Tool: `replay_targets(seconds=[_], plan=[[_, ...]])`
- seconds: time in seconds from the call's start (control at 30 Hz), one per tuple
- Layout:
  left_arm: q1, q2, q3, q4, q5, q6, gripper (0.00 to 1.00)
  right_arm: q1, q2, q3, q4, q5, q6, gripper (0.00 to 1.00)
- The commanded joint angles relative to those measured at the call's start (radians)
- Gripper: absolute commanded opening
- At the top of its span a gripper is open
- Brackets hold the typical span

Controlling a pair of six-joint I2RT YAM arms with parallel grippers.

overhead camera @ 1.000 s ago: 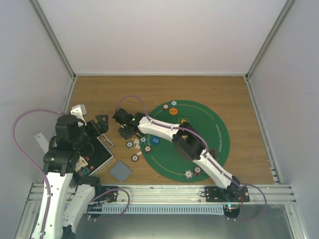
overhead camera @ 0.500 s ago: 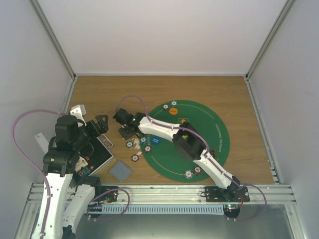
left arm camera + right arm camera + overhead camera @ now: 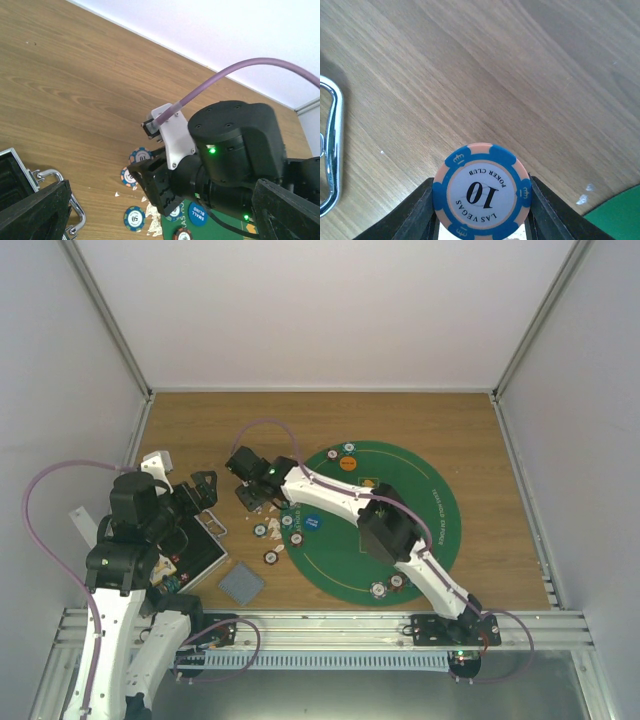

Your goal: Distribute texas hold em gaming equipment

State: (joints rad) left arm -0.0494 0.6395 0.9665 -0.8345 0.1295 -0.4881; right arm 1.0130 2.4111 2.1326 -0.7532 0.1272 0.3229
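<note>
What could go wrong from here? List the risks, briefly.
1. The right end effector pinches the blue-and-peach round poker chip only by its rim, over the wooden table; it might slip out and roll away.
2. Loose striped-edge chips lie just beside it by the round green mat; a careless sweep could scatter them.

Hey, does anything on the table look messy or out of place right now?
Yes. Pale scraps lie scattered on the bare wood among the chips just left of the green mat, like torn paper or flakes. What they are is too small to tell.
</note>
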Motion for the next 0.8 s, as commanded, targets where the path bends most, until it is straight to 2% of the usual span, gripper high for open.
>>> replay_targets(seconds=[0.0,0.33,0.77], plan=[[0.008,-0.01,0.023,0.019,-0.009,0.006,0.99,-0.021,-0.08,-0.033,0.016,0.039,0.015,0.31],[0.008,-0.006,0.023,0.018,-0.012,0.01,0.99,-0.199,-0.268,-0.368,0.138,0.055,0.033,0.31],[0.008,0.003,0.022,0.015,-0.02,0.009,0.99,-0.465,-0.383,-0.588,0.229,0.068,0.001,0.32]])
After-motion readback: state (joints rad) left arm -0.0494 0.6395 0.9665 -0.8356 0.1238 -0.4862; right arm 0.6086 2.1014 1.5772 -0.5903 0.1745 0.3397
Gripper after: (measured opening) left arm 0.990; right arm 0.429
